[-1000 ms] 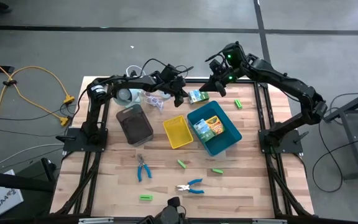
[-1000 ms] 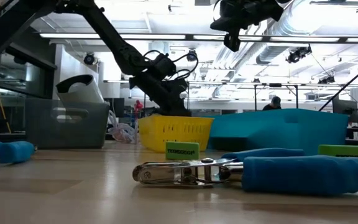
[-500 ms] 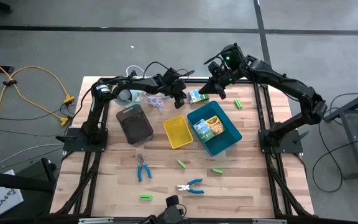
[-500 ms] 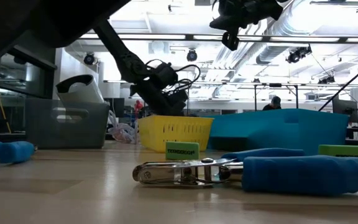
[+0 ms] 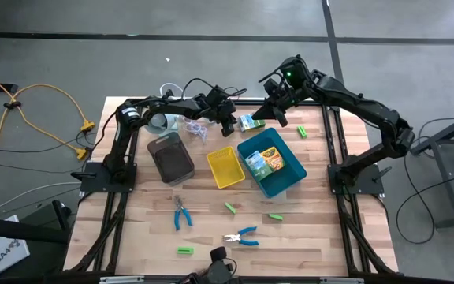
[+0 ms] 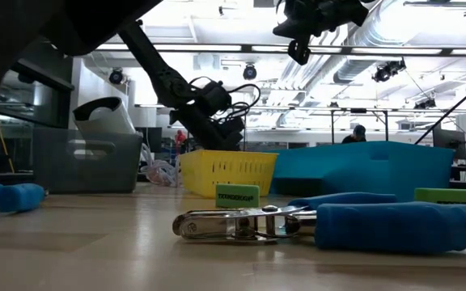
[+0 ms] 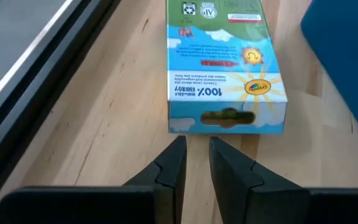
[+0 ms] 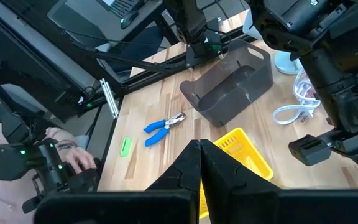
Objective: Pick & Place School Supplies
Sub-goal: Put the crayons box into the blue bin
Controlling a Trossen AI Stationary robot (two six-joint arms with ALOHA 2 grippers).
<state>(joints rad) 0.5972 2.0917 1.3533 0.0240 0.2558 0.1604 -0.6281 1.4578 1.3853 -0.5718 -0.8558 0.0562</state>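
Observation:
A blue-and-green printed box lies flat on the table beyond the blue tray; in the left wrist view the box lies just ahead of my left gripper. My left gripper is low at the box's left end, open by only a narrow gap. My right gripper hangs shut, high above the table, just right of the box. Two printed packs lie in the blue tray. Green blocks and two blue-handled pliers lie on the near table.
The yellow tray and the grey tray stand left of the blue tray. A white round device with cord lies at the far left. One green block lies far right. A person's hand shows off the table's near edge.
My left gripper has shifted a little toward the near edge and now sits closer to the printed box's end. The box has stayed where it was.

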